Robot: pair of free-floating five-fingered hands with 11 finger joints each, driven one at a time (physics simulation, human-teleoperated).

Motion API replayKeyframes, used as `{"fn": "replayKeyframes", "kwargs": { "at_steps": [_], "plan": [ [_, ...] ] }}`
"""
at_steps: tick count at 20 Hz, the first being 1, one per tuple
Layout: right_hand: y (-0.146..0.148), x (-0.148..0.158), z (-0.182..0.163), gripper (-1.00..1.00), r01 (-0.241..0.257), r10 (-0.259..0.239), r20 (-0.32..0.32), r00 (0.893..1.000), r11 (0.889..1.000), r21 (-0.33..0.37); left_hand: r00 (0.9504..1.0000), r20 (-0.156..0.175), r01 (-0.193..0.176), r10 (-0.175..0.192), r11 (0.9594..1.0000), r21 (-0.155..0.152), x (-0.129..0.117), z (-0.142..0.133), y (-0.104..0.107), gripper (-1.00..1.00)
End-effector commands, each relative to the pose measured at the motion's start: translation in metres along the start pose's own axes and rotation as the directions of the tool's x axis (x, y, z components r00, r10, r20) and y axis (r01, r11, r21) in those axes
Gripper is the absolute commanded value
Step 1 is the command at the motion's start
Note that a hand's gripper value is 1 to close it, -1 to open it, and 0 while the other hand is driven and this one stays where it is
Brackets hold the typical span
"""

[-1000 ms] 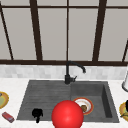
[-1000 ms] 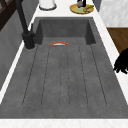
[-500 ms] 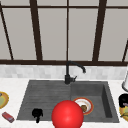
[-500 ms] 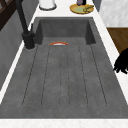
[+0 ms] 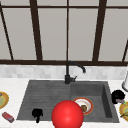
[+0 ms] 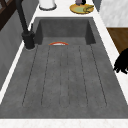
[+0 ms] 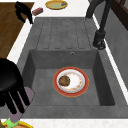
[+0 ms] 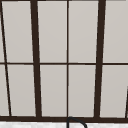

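Lower left in the right side view, the right hand point(image 7: 10, 82) grips a purple handle point(image 7: 21, 105), curled fingers; probably light, stiff

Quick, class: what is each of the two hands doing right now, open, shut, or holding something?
Left hand: open, fingers hanging relaxed over the drainboard's front edge, holding nothing.
Right hand: shut on a greyish-purple object beside the yellow plate.

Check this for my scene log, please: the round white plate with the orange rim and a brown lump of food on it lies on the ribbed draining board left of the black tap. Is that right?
Not quite. The round white plate with the orange rim, with the brown lump of food on it, lies on the floor of the grey sink basin, not on the ribbed draining board. The right side view shows this plainly.
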Motion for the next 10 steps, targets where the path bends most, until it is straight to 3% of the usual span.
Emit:
{"fn": "replayKeyframes", "kwargs": {
  "at_steps": [1,4,10],
  "plan": [
    [-0.010,0.012,0.017,1.00,-0.016,0.016,0.050,0.999,1.000,0.006,1.0000,0.000,0.000,0.000,1.0000,0.000,0.000,0.000,0.000,0.00],
    [-0.021,0.022,0.032,1.00,-0.036,0.035,0.062,0.997,0.999,0.022,1.0000,0.000,0.000,0.000,1.0000,0.000,0.000,0.000,0.000,0.00],
    [-0.028,0.056,0.063,1.00,-0.058,0.057,0.024,0.998,0.997,0.053,1.0000,0.000,0.000,0.000,1.0000,0.000,0.000,0.000,0.000,0.00]
  ]
}}
